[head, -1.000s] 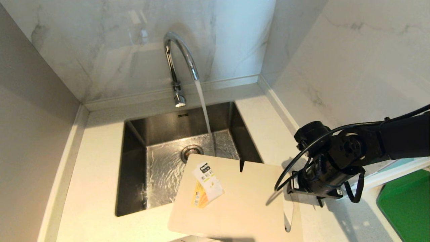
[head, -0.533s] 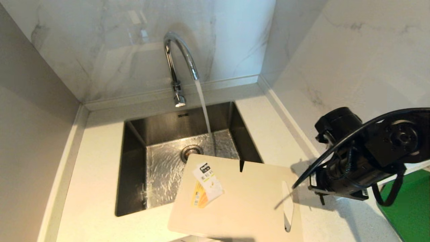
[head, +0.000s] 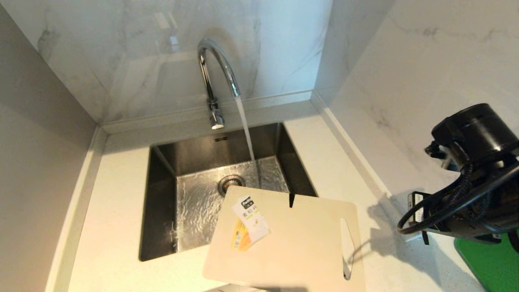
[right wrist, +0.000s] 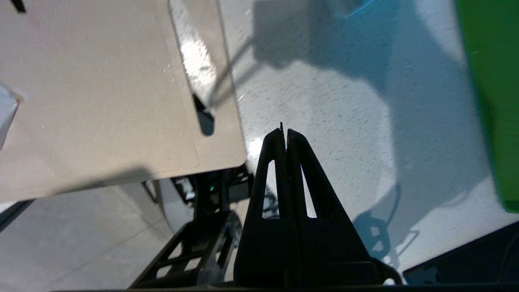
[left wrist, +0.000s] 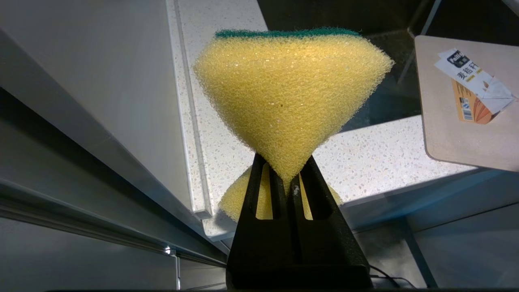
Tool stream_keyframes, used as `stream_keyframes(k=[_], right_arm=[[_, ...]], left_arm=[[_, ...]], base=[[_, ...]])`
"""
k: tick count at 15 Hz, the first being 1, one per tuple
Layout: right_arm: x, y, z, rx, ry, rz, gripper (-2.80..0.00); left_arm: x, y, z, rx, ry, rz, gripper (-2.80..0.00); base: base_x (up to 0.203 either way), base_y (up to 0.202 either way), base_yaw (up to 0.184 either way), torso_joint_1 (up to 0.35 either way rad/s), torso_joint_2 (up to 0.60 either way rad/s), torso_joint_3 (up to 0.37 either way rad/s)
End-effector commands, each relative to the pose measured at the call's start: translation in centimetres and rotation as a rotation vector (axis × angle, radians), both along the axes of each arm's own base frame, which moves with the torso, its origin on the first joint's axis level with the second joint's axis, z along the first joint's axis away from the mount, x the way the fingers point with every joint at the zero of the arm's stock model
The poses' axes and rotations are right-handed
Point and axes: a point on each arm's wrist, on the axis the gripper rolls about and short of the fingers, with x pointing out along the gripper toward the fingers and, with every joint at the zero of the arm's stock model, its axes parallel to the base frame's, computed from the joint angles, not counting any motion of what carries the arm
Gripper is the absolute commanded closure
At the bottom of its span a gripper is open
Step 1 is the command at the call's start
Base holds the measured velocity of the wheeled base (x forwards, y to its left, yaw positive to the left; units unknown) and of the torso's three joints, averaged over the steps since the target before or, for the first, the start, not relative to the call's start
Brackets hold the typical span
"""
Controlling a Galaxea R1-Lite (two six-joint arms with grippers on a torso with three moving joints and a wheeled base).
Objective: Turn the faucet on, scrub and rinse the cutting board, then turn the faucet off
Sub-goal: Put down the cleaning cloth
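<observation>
The chrome faucet (head: pixel 215 77) runs, its stream falling into the steel sink (head: pixel 162 194). The beige cutting board (head: pixel 300 247) lies flat on the counter with a corner over the sink's near right edge, its paper label (head: pixel 249 225) up; it also shows in the right wrist view (right wrist: pixel 101 89) and the left wrist view (left wrist: pixel 462 129). My right arm (head: pixel 470 190) hovers right of the board; its gripper (right wrist: pixel 284 134) is shut and empty above the counter beside the board's corner. My left gripper (left wrist: pixel 286 178) is shut on a yellow sponge (left wrist: pixel 290 93) with a green scouring side, held up near the counter's front edge.
A dark green mat (head: pixel 490 259) lies at the right on the counter (head: pixel 113 211). Marble walls close in behind and to the right of the sink. The counter's front edge runs just under the board.
My right arm has swung from the board's right edge out to the right and risen. The board, the running water and the left arm have stayed put.
</observation>
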Motion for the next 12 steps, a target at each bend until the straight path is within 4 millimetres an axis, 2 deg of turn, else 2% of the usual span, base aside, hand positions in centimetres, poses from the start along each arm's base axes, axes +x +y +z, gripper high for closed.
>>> stream_keyframes(k=[1, 5, 12], right_arm=[[-1.4, -0.4, 1.3, -0.040, -0.068, -0.026, 0.00], [-0.8, -0.4, 2.5, -0.069, -0.114, -0.032, 0.00], [0.3, -0.1, 2.4, -0.069, -0.113, -0.044, 0.00]], left_arm=[[0.0, 0.0, 0.0, -0.001, -0.001, 0.001, 0.00], [0.0, 0.0, 0.0, -0.001, 0.002, 0.001, 0.00], [0.0, 0.0, 0.0, -0.001, 0.000, 0.001, 0.00]], base=[[0.000, 0.000, 0.000, 0.000, 0.00, 0.000], [0.000, 0.000, 0.000, 0.000, 0.00, 0.000], [0.000, 0.000, 0.000, 0.000, 0.00, 0.000]])
